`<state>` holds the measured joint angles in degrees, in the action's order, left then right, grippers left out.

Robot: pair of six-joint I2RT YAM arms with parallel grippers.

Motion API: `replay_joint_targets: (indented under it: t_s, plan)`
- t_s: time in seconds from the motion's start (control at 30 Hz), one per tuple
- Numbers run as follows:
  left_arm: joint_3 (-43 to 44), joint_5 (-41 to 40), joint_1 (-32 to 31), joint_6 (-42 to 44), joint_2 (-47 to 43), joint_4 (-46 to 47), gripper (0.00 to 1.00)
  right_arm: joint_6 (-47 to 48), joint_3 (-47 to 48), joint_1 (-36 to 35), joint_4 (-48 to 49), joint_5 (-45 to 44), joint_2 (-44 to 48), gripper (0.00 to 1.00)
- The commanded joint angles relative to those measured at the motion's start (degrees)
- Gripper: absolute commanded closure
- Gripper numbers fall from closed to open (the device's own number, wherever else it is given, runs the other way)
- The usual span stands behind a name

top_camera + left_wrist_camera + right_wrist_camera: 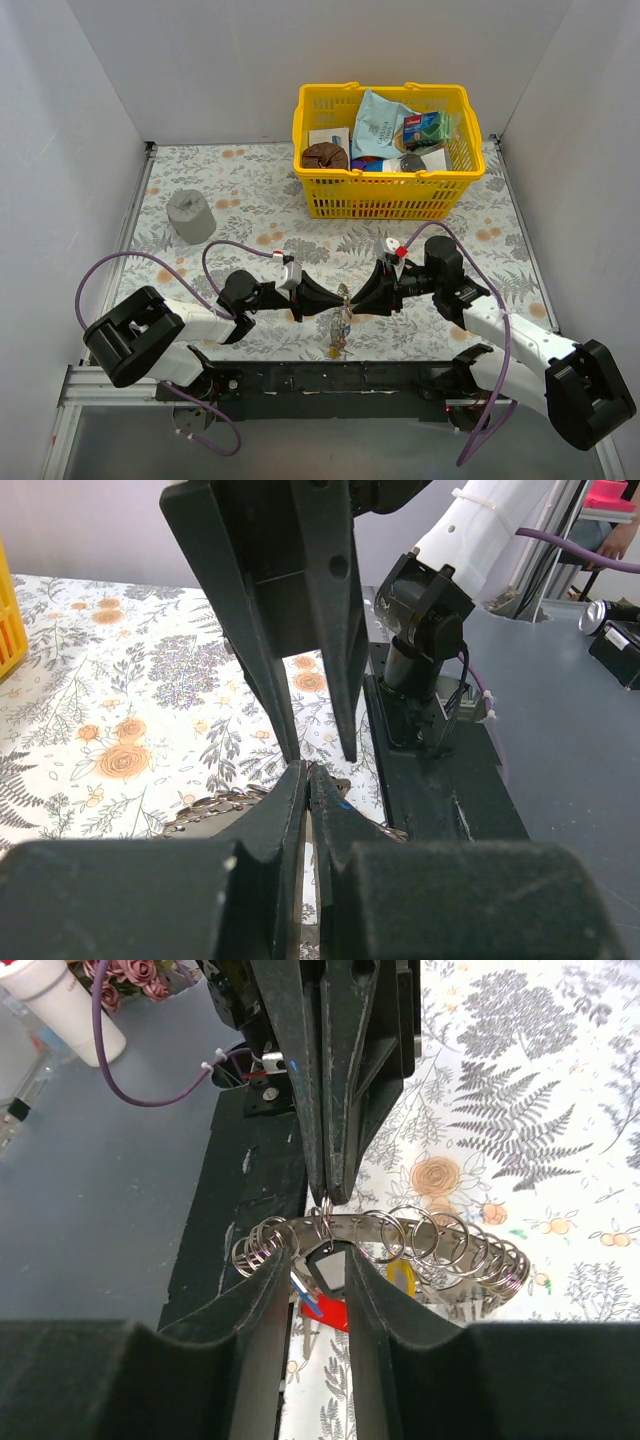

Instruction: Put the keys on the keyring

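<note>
The keyring [372,1224] is a broad silver band strung with several small split rings. It hangs well above the table between my two grippers and also shows in the top view [342,316] and the left wrist view [215,802]. The keys [338,340] dangle under it: a red head [326,1311], a yellow one [402,1278] and a black-framed tag [328,1271]. My left gripper [336,298] [307,772] is shut on a small split ring at the top of the band. My right gripper [354,296] [318,1260] faces it, jaws narrowly apart, tips touching the band.
A yellow basket [385,205] full of packets stands at the back centre, close behind the right arm. A grey cylinder [190,215] stands at the left. The black mounting rail [330,378] runs along the near edge, below the hanging keys.
</note>
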<state>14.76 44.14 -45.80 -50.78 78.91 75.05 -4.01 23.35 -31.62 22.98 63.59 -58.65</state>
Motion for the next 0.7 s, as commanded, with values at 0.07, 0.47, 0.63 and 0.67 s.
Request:
replay_joint_targets:
  t_s: [0.07, 0.47, 0.63, 0.67]
  plan:
    - [1.41, 0.51, 0.36, 0.42, -2.71, 8.10, 1.00, 2.25, 1.52, -0.29, -1.71, -1.54, 2.84, 0.59]
    - [1.93, 1.21, 0.36, 0.07, -2.27, 8.36, 1.00, -1.96, 1.43, -0.38, 4.25, -1.81, 0.56, 0.45]
    - [1.93, 1.21, 0.36, -0.02, -2.10, 8.36, 1.00, -3.02, 1.96, -0.81, 6.02, -1.10, -0.67, 0.47]
    - [1.93, 1.12, 0.36, -0.02, -2.10, 8.45, 1.00, -3.28, 1.96, -0.90, 6.37, -0.93, -0.85, 0.48]
